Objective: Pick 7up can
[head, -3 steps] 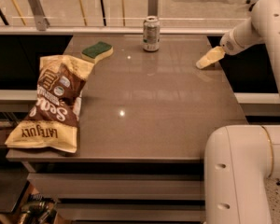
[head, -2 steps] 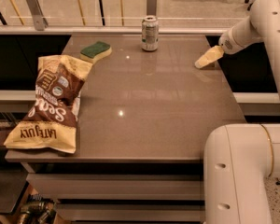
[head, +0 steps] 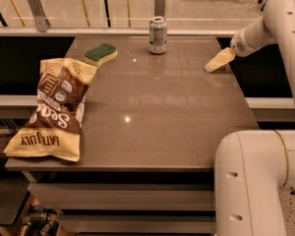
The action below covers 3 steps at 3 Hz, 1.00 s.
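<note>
Left of the pincer (head: 217,62) and a little farther back, the can (head: 158,35) stands upright near the far edge of the bench (head: 162,117), its silver top rim showing and green marks on its grey side; it is free of any grip, and a stretch of bare benchtop lies between it and the pincer. Farther left of the pincer, beyond the can, a sponge (head: 101,53) lies flat, green face up over a yellow body; it is apart from the can. Farthest left of the pincer, and nearer the front, lies a bag (head: 53,109), brown and yellow, crumpled, reaching down to the front left corner of the bench; its upper end is just beside the sponge. The pincer itself shows as a tan wedge pointing down and left, low over the right edge of the bench; whether it is open or closed I cannot tell. Behind it the white arm (head: 278,18) rises up and to the right; another white section of the robot fills the lower right, in front of the bench.
</note>
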Each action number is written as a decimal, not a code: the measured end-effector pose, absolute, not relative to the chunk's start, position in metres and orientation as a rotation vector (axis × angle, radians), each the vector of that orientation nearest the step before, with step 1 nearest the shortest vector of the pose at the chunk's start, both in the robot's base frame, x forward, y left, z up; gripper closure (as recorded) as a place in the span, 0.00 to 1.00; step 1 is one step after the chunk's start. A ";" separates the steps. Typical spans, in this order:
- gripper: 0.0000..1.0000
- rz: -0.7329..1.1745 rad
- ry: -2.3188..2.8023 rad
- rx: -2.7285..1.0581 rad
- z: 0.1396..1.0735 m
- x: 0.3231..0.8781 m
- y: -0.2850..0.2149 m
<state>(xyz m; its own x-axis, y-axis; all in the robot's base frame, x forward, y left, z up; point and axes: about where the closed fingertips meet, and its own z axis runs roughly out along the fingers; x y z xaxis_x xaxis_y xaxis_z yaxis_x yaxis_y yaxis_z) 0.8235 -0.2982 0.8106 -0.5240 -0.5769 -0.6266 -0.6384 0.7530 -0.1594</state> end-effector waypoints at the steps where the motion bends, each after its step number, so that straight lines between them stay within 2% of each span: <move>1: 0.00 0.113 2.253 -0.903 0.807 0.832 -0.295; 3: 0.00 0.109 2.241 -0.901 0.814 0.835 -0.291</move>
